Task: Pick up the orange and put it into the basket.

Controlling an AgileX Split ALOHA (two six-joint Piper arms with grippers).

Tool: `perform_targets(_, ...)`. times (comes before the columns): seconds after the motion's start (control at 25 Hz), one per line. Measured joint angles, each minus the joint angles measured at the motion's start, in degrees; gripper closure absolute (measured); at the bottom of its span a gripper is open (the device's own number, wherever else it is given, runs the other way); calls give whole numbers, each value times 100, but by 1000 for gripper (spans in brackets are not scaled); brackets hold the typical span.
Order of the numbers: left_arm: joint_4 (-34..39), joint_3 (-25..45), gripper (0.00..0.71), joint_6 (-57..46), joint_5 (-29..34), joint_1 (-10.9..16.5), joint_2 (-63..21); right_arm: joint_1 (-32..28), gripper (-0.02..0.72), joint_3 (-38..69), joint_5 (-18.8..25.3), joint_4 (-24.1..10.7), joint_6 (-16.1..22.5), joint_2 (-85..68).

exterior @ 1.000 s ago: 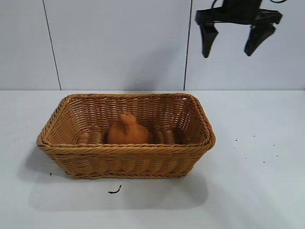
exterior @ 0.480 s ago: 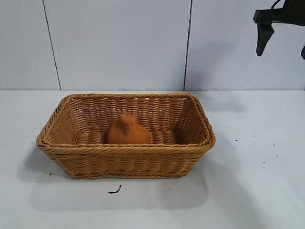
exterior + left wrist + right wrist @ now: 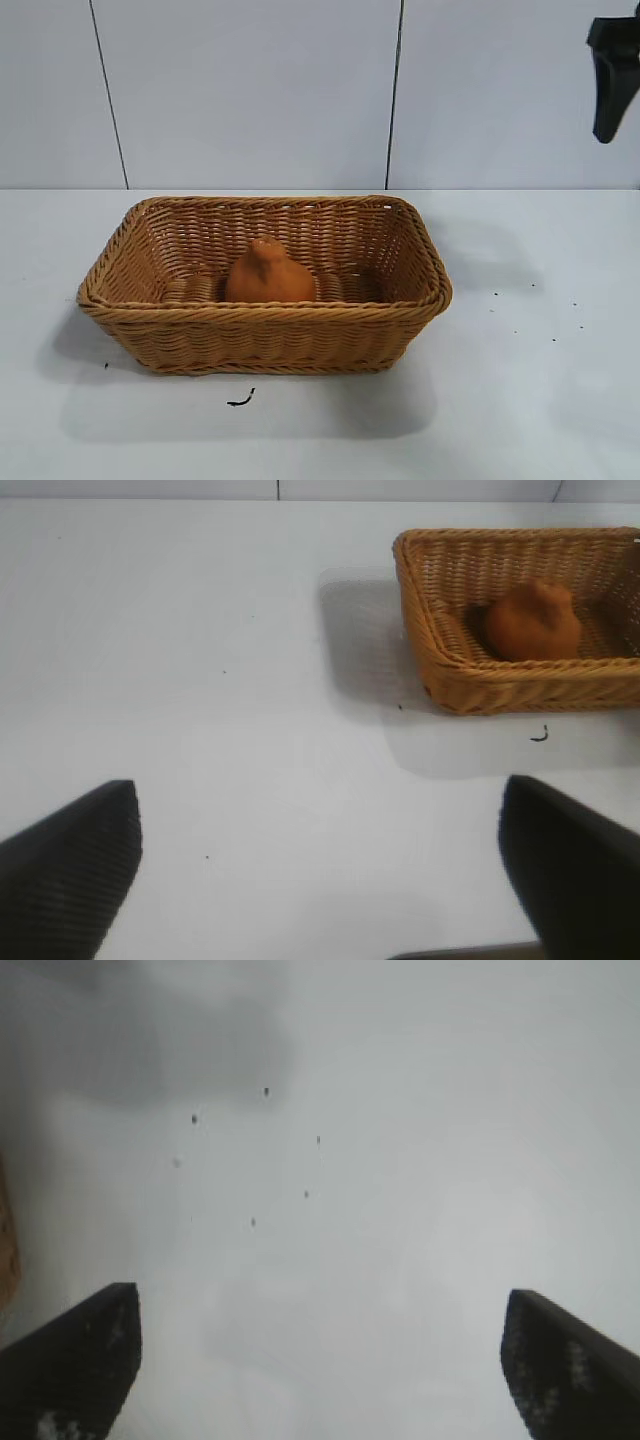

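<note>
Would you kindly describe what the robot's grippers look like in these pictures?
Both have black, wedge-shaped fingers. The left gripper shows a fine ribbed texture on its fingers. The right gripper has whitish scuffs on its fingers. No cables or markings show.

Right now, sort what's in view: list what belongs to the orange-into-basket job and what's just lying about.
Belongs to the job:
- orange, sitting inside the basket
- basket on the table
- right hand, open and empty, high off to the basket's right

Just lying about:
- small dark curl in front of the basket
- dark specks on the table
</note>
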Motion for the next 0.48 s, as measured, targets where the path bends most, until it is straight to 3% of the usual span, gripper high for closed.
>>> perform_targets(0.32, 0, 0, 14, 0, 0, 0, 0, 21, 29, 2504, 10, 38, -54, -3020)
perform_targets(0.48, 0, 0, 14, 0, 0, 0, 0, 21, 29, 3549, -304, 44, -54, -4691)
